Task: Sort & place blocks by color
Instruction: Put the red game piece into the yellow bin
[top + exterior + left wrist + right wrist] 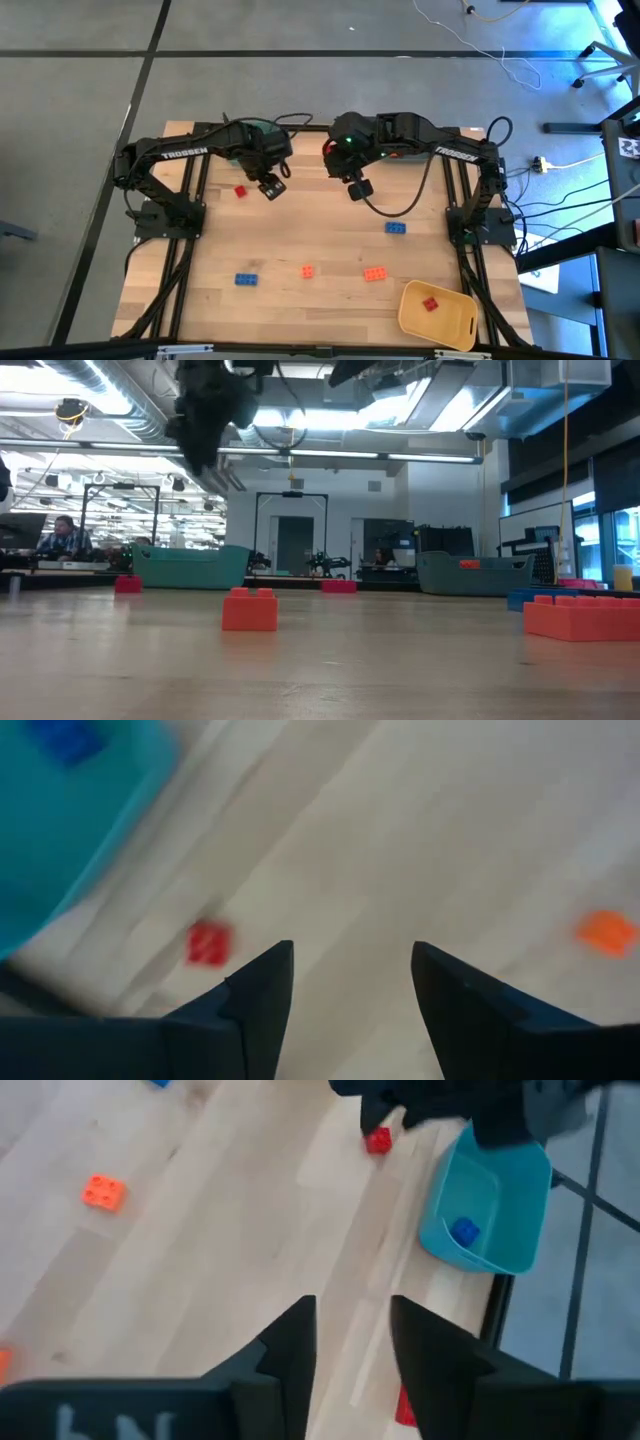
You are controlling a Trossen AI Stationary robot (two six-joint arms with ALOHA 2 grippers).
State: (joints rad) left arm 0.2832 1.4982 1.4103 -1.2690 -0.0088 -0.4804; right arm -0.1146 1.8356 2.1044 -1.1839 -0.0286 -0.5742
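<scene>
Wooden tabletop (320, 230) lies under both your arms, at its far edge. Your left gripper (350, 990) hangs spread and empty, near a red block (208, 942) beside the teal bin (70, 810), which holds a blue block (463, 1231). Your right gripper (350, 1342) hangs parted, holding nothing. Orange blocks (374, 273) and blue ones (396, 228) lie scattered; one red block (430, 304) sits in the yellow bin (455, 325).

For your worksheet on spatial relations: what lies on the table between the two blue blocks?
In the high view, two orange blocks lie between the blue block and the other blue block.
</scene>
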